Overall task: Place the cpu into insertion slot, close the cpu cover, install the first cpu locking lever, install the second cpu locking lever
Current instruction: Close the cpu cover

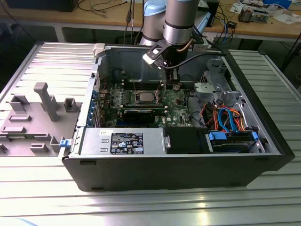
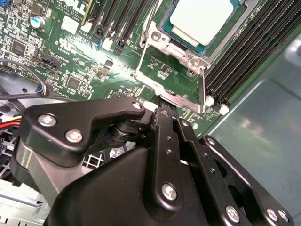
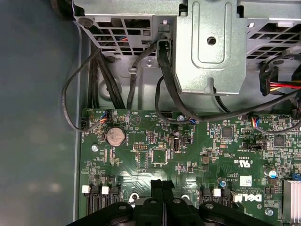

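The cpu [image 2: 202,16], a square chip with a silver-grey top, lies in the insertion slot [image 2: 165,34] on the green motherboard; it also shows in the exterior view [image 1: 143,97]. The cpu cover [image 2: 181,99], a shiny metal frame with a square window, stands tilted up and open off the slot's near edge. A thin locking lever [image 2: 203,87] rises upright beside it. My gripper [image 2: 165,109] is shut, its black fingertips right at the cover's free edge; I cannot tell whether they touch it. Both fingers are pressed together over the board in the first wrist view [image 3: 162,184]. The exterior view places the gripper [image 1: 176,86] right of the slot.
The open computer case [image 1: 263,155] walls the board in. A drive cage [image 3: 207,52] with black cables [image 3: 164,80] stands right of my gripper in the exterior view. Long black memory slots [image 2: 254,52] flank the socket. A black card [image 1: 138,113] lies in front of it. A grey plastic shroud [image 1: 42,108] rests on the table.
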Action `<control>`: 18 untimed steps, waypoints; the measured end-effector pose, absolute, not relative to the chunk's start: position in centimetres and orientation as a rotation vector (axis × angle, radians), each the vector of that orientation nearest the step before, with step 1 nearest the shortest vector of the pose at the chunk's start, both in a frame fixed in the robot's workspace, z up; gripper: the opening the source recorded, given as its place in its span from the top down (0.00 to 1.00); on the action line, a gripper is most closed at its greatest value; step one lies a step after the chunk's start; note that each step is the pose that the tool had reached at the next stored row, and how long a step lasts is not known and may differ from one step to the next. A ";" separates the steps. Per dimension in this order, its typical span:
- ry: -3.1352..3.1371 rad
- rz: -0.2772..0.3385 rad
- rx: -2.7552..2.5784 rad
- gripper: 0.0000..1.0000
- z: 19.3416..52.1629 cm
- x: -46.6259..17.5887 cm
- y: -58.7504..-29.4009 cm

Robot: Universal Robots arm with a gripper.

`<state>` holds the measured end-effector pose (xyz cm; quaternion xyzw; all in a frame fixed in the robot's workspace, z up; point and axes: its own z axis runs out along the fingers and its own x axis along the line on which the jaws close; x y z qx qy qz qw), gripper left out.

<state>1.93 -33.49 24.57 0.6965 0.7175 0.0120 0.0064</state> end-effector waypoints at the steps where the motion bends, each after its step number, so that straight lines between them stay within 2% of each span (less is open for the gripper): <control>1: 2.245 0.038 2.179 0.89 24.6 1.9 -33.5; 18: 2.245 0.038 2.179 0.89 24.6 1.3 -33.5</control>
